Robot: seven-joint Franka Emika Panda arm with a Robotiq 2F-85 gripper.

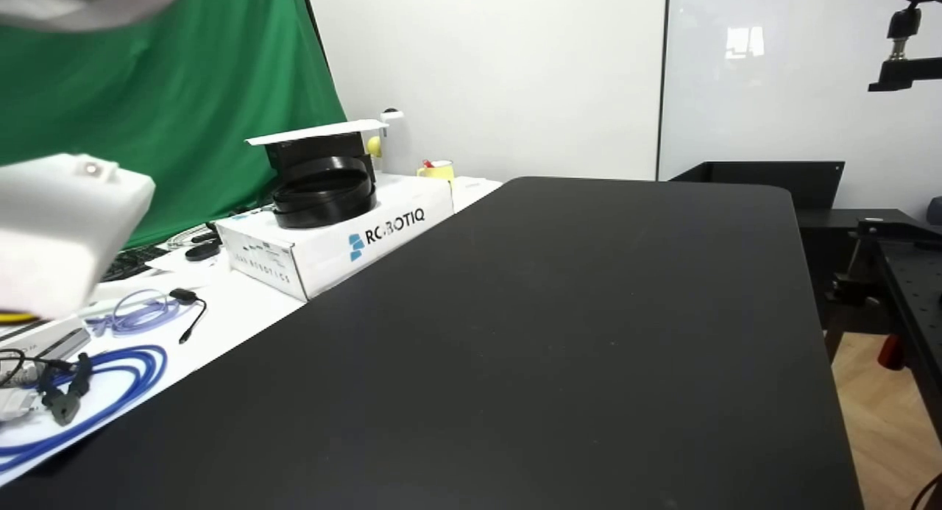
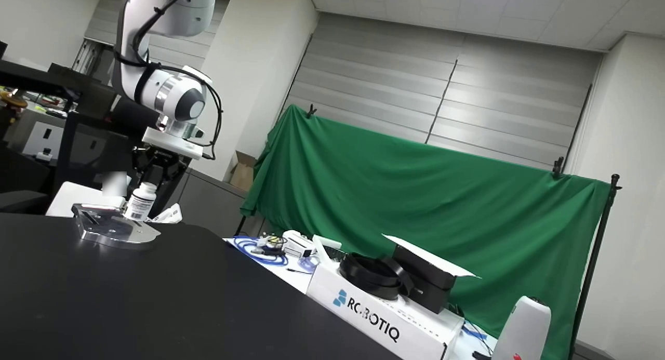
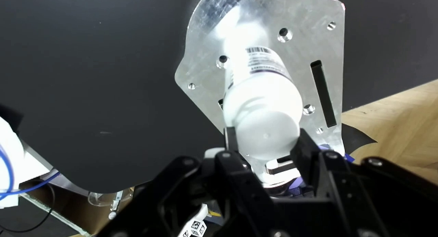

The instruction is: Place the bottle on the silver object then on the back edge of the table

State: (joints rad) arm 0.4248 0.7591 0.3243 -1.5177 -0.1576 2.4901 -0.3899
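The arm point(image 2: 156, 90) is hanging downward, its gripper point(image 3: 267, 138) pinching the bottle point(image 3: 261, 86) by its cap point(image 3: 268, 132), which is hiding any contents. Below the gripper, the silver plate point(image 3: 301, 69) is lying under the bottle, contact unclear.

Black table point(image 1: 589, 333); alongside, white ROBOTIQ box point(image 1: 335, 249), looped blue cable point(image 1: 163, 366); green curtain point(image 1: 184, 112) behind.
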